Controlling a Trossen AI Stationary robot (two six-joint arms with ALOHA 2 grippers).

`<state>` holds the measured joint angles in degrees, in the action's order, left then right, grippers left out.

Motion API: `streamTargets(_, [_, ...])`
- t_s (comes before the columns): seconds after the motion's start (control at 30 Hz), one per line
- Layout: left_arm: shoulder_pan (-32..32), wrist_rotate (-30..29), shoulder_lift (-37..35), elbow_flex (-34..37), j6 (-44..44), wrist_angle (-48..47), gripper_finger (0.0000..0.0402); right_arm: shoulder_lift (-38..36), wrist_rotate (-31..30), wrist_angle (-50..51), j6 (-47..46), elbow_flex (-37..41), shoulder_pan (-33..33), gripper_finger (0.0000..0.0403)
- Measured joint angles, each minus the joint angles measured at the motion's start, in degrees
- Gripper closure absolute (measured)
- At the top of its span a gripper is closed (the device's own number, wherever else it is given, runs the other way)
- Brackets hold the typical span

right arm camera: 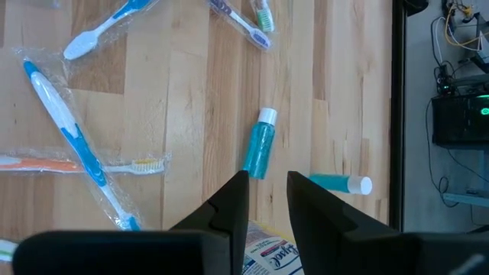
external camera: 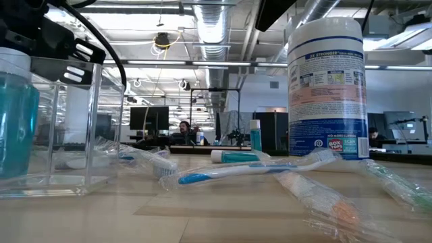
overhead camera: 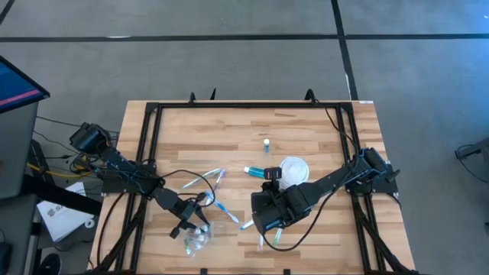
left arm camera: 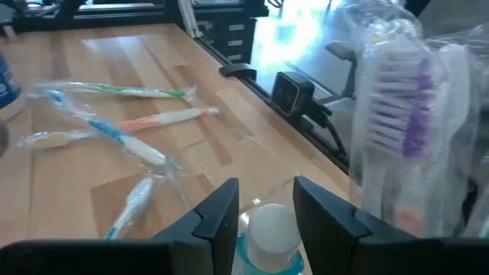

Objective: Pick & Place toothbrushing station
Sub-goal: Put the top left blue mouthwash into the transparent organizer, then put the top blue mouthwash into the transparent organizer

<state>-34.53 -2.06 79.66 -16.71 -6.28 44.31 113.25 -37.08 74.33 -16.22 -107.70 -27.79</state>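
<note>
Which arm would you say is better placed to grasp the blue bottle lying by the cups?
Right: its open hand hovers near the bottle, just ahead of it; the left hand is away by the clear plastic container.

You get bright, even overhead light on the table (overhead camera: 252, 130) with only faint shadows. Ceiling lights glare in the low view, where the near toothbrush (external camera: 317, 196) blurs. The bagged brush head (left arm camera: 405, 122) is soft too.
</note>
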Motion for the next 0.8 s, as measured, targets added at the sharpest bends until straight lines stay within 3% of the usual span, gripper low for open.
streamTargets(0.5, [0.1,-2.6,0.0,0.0,0.2,0.4,0.0272,0.0,-0.3,0.2,1.8,0.0,0.5,0.0321])
streamTargets(0.8, [0.1,-4.1,-3.8,0.0,2.0,0.8,0.0272,0.0,-0.3,0.3,1.6,0.0,0.4,0.0321])
